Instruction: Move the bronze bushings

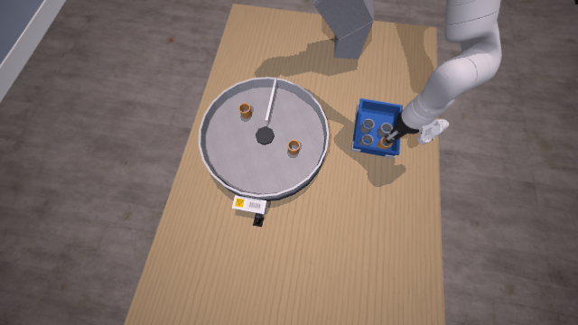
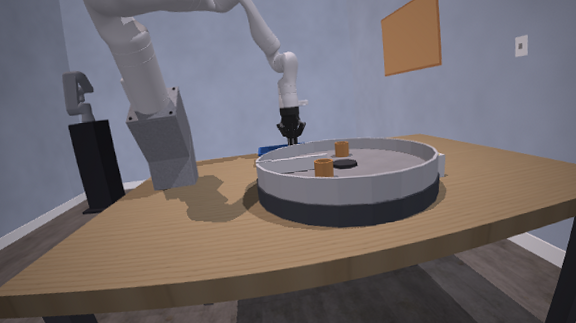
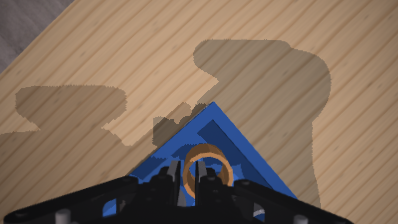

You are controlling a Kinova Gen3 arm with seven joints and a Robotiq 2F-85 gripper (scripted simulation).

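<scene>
Two bronze bushings, one (image 1: 246, 116) (image 2: 324, 168) left of the hub (image 1: 265, 135) (image 2: 344, 163) and one (image 1: 293, 153) (image 2: 341, 149) right of it in the top view, stand upright on the disc (image 1: 248, 162). The blue crate (image 1: 375, 152) (image 2: 271, 149) (image 3: 241, 141) holds another upright bronze bushing (image 1: 383, 145) (image 3: 228, 175) in a corner. Steel bushings (image 1: 367, 129) (image 1: 382, 134) (image 1: 366, 143) stand beside it. My gripper (image 1: 388, 138) (image 2: 292, 142) (image 3: 187, 173) points down there, open only narrowly. One finger is over the bore, the other outside the wall; contact is not visible.
The turntable has a raised rim (image 1: 327, 135) (image 2: 360, 189) and a thin white divider (image 1: 271, 103) (image 2: 293, 158) from rim towards hub. A white labelled box (image 1: 249, 204) sits at its edge, with a small black part (image 1: 258, 220). A grey pedestal (image 1: 349, 32) (image 2: 167, 154) stands at the table's edge.
</scene>
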